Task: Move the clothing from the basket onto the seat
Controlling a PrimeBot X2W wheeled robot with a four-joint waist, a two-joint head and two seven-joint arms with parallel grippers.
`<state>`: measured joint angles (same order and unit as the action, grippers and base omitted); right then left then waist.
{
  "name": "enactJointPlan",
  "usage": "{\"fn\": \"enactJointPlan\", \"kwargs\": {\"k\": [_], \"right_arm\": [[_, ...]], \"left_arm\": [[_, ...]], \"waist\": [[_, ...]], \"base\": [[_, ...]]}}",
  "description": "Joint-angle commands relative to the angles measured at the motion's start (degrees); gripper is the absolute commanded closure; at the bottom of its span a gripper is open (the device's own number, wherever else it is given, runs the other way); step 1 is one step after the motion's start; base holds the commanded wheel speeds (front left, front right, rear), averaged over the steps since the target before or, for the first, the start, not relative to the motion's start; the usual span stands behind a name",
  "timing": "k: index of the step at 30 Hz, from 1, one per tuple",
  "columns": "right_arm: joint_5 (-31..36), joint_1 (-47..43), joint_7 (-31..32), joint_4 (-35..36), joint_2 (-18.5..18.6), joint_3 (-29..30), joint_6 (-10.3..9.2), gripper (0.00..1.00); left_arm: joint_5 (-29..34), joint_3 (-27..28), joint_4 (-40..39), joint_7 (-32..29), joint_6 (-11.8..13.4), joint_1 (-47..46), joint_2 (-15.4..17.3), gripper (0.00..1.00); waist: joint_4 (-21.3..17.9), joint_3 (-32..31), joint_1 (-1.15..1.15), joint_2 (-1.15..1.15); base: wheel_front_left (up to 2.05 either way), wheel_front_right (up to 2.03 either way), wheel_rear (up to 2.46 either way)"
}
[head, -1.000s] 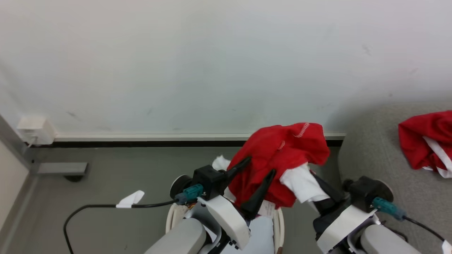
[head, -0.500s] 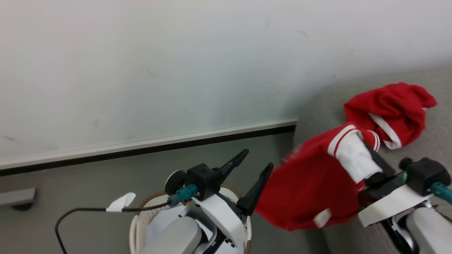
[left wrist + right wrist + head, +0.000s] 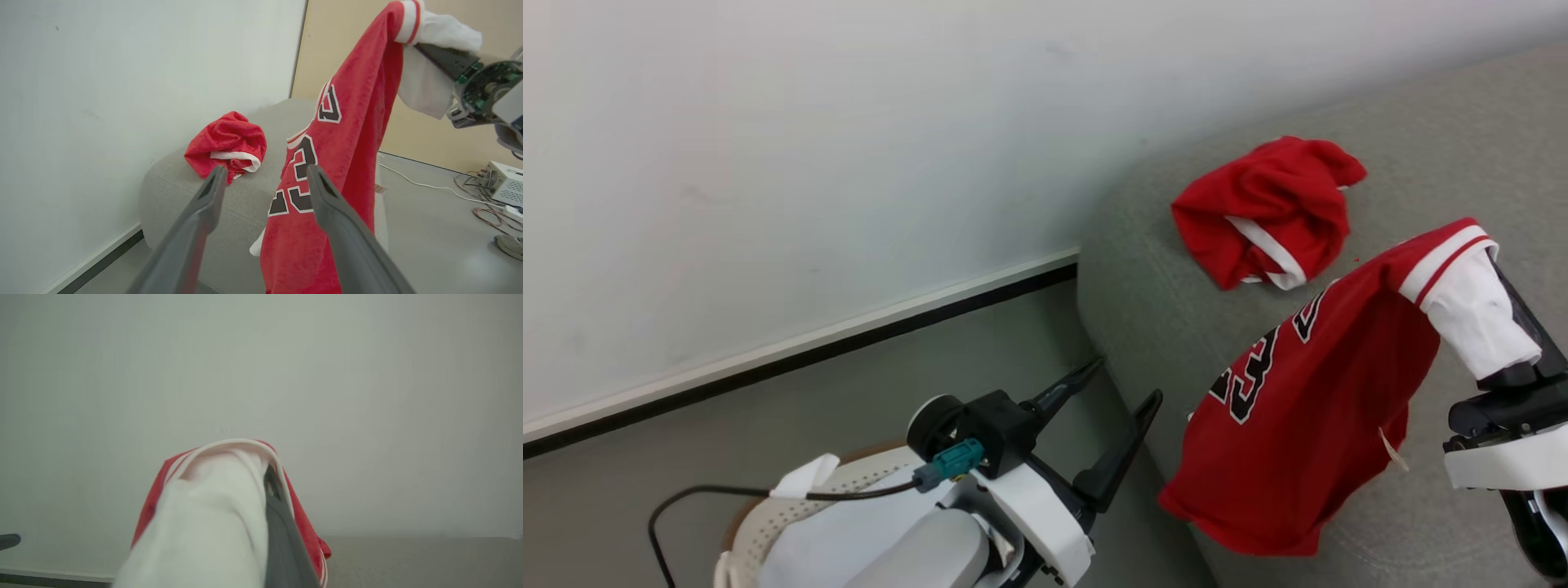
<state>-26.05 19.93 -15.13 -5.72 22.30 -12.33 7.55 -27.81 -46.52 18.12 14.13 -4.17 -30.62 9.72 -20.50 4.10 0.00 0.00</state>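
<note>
Red jersey (image 3: 1298,416) numbered 23 in black and white, hanging at frame right, white sleeve pinched in right gripper (image 3: 1521,318), over grey seat (image 3: 1421,122), left gripper (image 3: 1127,380) spread, empty.

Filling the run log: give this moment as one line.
right claw: shut on jersey | left claw: open, empty | other red garment: on sofa

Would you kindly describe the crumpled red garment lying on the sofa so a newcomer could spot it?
Find the large light grey fabric sofa beside the white wall. Near its rounded corner lies a bunched red garment with a white trim band. Unlike the red number 23 jersey hanging nearby, it shows no number and nothing holds it.
</note>
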Motion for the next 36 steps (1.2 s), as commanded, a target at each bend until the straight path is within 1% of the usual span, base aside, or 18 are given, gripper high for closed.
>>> {"fn": "enactJointPlan", "kwargs": {"k": [1, 5, 9, 12, 16, 19, 23, 30, 34, 36], "right_arm": [[0.69, -1.03, -0.01, 1.04, -0.05, 0.89, -0.13, 1.0], [-0.61, -2.05, -0.01, 3.07, -0.96, 2.03, -0.13, 1.0], [-1.28, -2.54, -0.01, 4.05, -0.7, 2.11, -0.13, 1.0], [-1.52, -1.97, -0.01, 4.26, -0.49, 2.32, -0.13, 1.0], [-2.7, 0.92, -0.01, 4.11, 0.43, 2.3, -0.13, 1.0], [-4.34, 4.18, -0.01, 3.48, 1.91, 2.64, -0.13, 1.0], [-6.76, 9.79, -0.01, 2.15, 5.08, 3.71, -0.13, 1.0], [-10.21, 19.51, 0.09, -2.43, 12.85, 6.47, -0.13, 1.0], [-11.94, 23.69, 0.16, -6.31, 16.76, 8.47, -0.13, 1.0], [-12.66, 25.34, 0.14, -9.14, 18.12, 8.88, -0.13, 1.0]], "left_arm": [[0.74, 0.02, -0.03, 0.13, -0.19, -0.1, 0.48, 0.0], [0.88, -0.24, 0.18, 0.23, -0.24, -0.46, 0.68, 0.0], [1.01, -0.45, 0.45, 0.33, -0.24, -0.84, 0.73, 0.0], [1.15, -0.67, 0.6, 0.42, -0.35, -1.47, 0.67, 0.0], [1.53, -0.78, 0.64, 0.56, -0.3, -2.41, 1.06, 0.0], [2.6, -1.06, 0.48, 0.57, -0.23, -3.44, 1.42, 0.0], [3.83, -1.32, -0.2, 0.33, -0.14, -5.15, 1.83, 0.0], [5.77, -1.91, -1.75, -1.06, -0.19, -8.85, 3.1, 0.0], [6.64, -1.98, -2.86, -1.83, -0.13, -10.76, 3.75, 0.0], [6.83, -1.97, -3.24, -2.34, -0.1, -11.52, 3.97, 0.0]], "waist": [[-2.4, 0.79, 0.0, 0.0], [-4.36, 1.4, 0.0, 0.0], [-5.25, 1.99, 0.0, 0.0], [-5.3, 2.66, 0.0, 0.0], [-4.7, 4.43, 0.0, 0.0], [-3.83, 6.51, 0.0, 0.0], [-2.51, 10.15, 0.0, 0.0], [-0.05, 18.16, 0.0, 0.0], [1.21, 22.57, 0.0, 0.0], [1.86, 24.56, 0.0, 0.0]], "base": [[0.0, 0.0, 0.0], [0.0, 0.0, 0.0], [0.0, 0.0, 0.0], [0.0, 0.0, 0.0], [0.0, 0.0, 0.0], [0.0, 0.0, 0.0], [0.0, 0.0, 0.0], [0.0, 0.0, 0.0], [0.0, 0.0, 0.0], [0.0, 0.0, 0.0]]}}
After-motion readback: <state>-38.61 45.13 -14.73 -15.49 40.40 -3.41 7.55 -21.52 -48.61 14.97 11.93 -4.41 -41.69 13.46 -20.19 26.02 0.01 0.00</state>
